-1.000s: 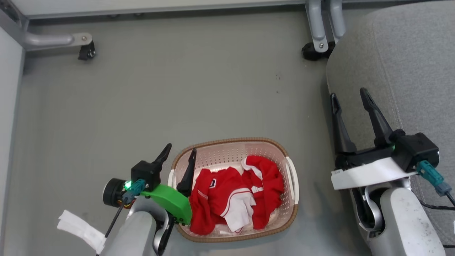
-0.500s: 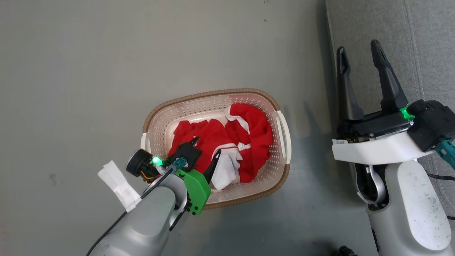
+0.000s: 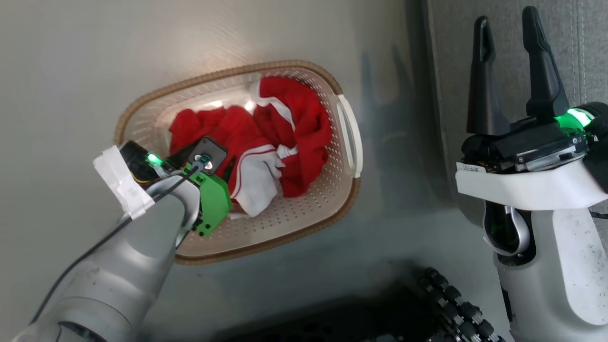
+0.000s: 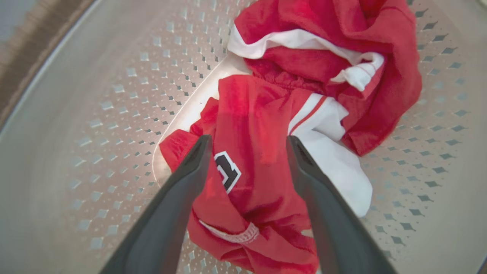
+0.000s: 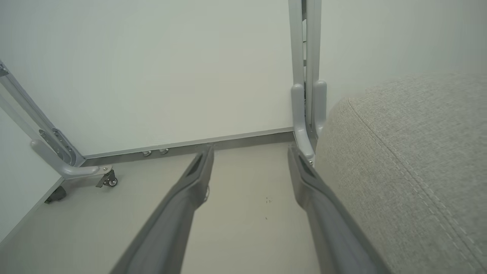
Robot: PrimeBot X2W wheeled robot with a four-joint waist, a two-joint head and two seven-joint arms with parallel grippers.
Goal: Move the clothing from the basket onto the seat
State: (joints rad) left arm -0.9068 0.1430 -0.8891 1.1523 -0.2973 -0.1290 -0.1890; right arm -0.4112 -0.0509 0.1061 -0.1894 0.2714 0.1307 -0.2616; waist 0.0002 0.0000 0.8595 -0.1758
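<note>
The basket (image 3: 213,76) sits on the floor (image 3: 71,71), with loads of bare floor to its left and far side. Only a strip separates its white handle (image 3: 350,135) from the seat (image 3: 449,61) edge. The clothing (image 3: 294,128) is bunched mid-basket. The left arm (image 3: 123,266) dips in, jaws wide, straddling the emblem (image 4: 227,171) piece. The right arm (image 3: 546,266) hangs by the seat edge, jaws wide, empty.

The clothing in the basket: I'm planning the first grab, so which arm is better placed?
Left. The left gripper is open inside the basket, its jaws straddling the clothing near the dark emblem. The right gripper is open by the seat, away from the basket.
</note>
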